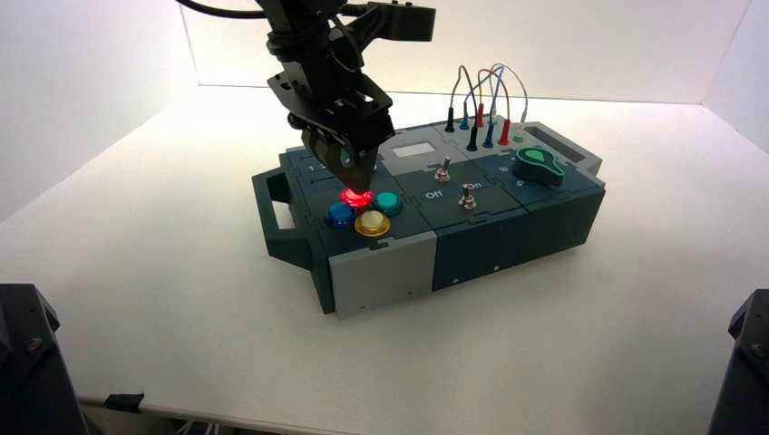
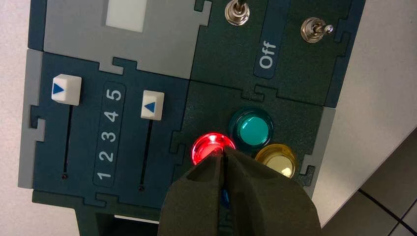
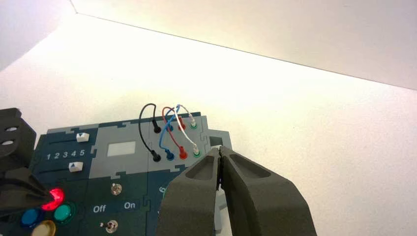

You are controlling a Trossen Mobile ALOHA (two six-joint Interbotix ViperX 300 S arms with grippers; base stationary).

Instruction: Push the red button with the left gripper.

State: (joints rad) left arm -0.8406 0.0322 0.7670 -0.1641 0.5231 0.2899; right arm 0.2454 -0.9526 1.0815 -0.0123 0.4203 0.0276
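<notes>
The left tool (image 2: 223,156), fingers closed into one blunt tip, presses on the glowing red button (image 2: 210,145) at the box's (image 1: 381,272) near-left button cluster; the right tool (image 3: 220,153), also closed, waits clear of the box.

white table (image 1: 181,299), box (image 1: 472,245) resting on it

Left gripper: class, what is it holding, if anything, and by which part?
Nothing. The left gripper is shut with its tips on the lit red button, pressing rather than gripping.
</notes>
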